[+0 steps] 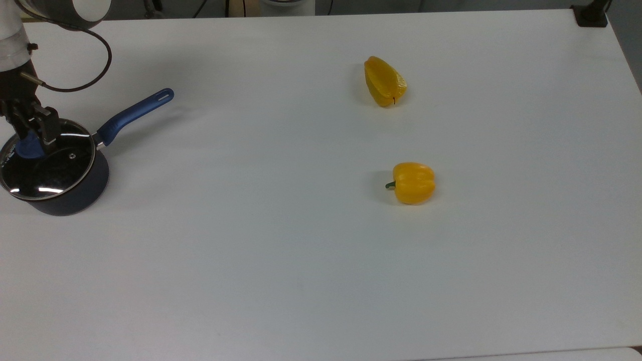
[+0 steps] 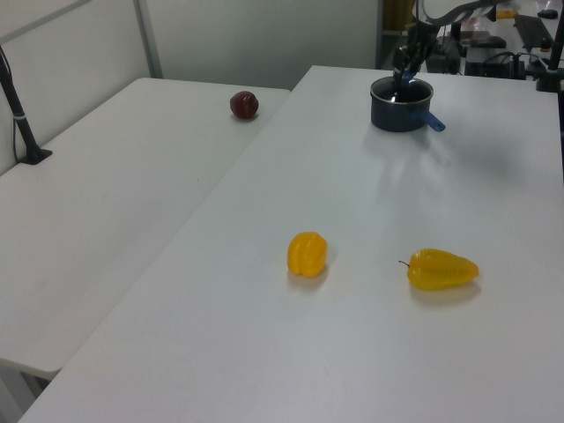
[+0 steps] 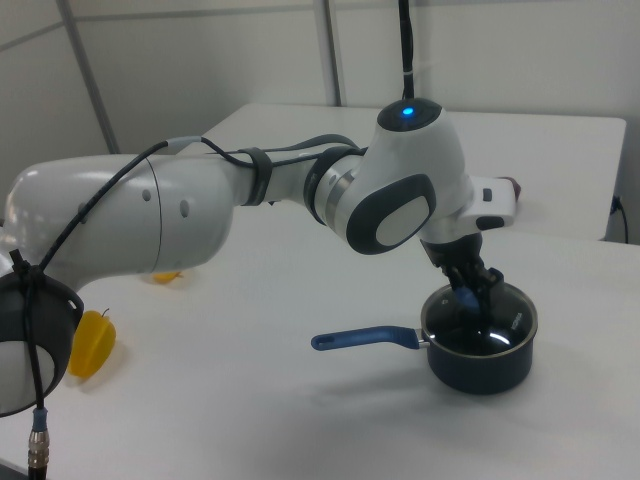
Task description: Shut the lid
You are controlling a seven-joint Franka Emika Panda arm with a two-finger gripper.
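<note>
A dark blue saucepan (image 1: 75, 198) with a blue handle (image 1: 135, 113) stands at the top view's left edge. The round glass lid (image 1: 55, 170) lies level on the pan's rim and covers its mouth. My gripper (image 1: 31, 135) comes down from above, shut on the lid's blue knob (image 1: 25, 150), which shows between the black fingers. In the right view the gripper (image 3: 472, 295) reaches down onto the lid (image 3: 500, 325) over the saucepan (image 3: 480, 370). In the left view the saucepan (image 2: 398, 115) sits at the far end of the table under the gripper (image 2: 403, 75).
Two yellow peppers lie on the white table, one long (image 1: 384, 81) and one round (image 1: 413, 182). A dark red fruit (image 2: 244, 105) sits on the neighbouring table. A black cable (image 1: 95, 70) loops off the arm above the pan handle. A black clamp (image 1: 592, 15) holds the far corner.
</note>
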